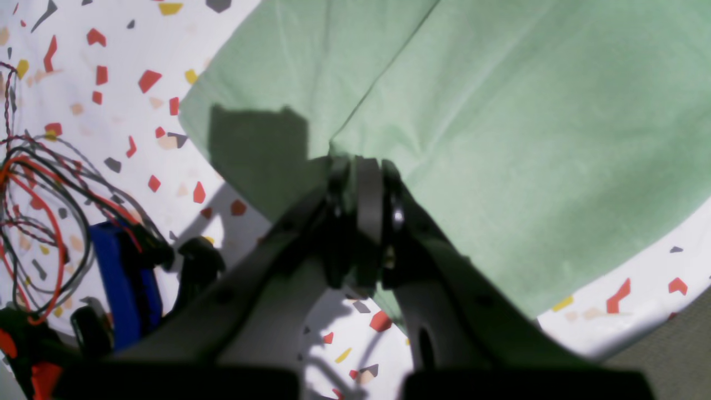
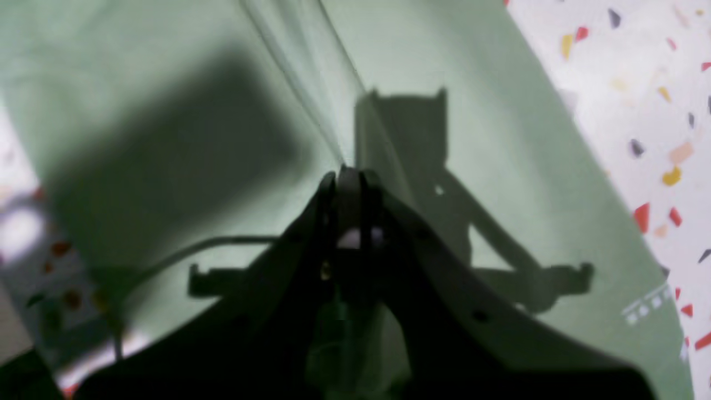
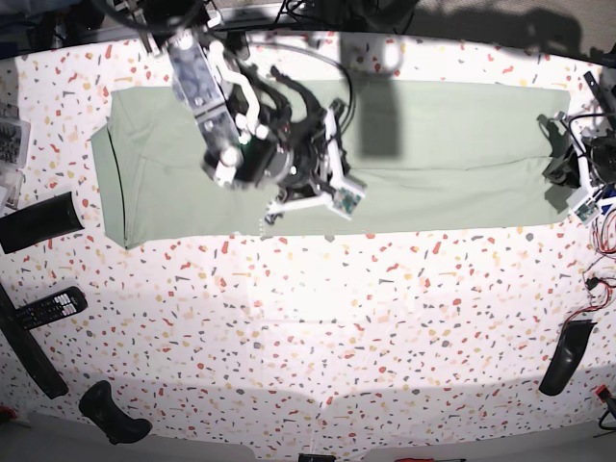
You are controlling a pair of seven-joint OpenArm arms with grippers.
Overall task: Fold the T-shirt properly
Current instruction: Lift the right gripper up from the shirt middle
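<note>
The pale green T-shirt (image 3: 433,144) lies as a long flat strip across the far side of the speckled table (image 3: 318,327), with a thin dark fold line near its left end. My right gripper (image 3: 322,188) is over the strip's left half, shut on a raised ridge of the cloth (image 2: 311,83); its fingertips (image 2: 349,176) meet at the crease. My left gripper (image 3: 560,171) is at the strip's right end. In the left wrist view the left gripper (image 1: 362,166) is shut on the T-shirt's (image 1: 500,139) edge beside a fold line.
Red and black wires (image 1: 33,183) and a blue part (image 1: 119,283) lie by the left arm. A remote (image 3: 43,308) and dark objects (image 3: 34,221) sit at the table's left, others (image 3: 108,414) (image 3: 563,358) near the front. The table edge (image 1: 655,339) runs close by.
</note>
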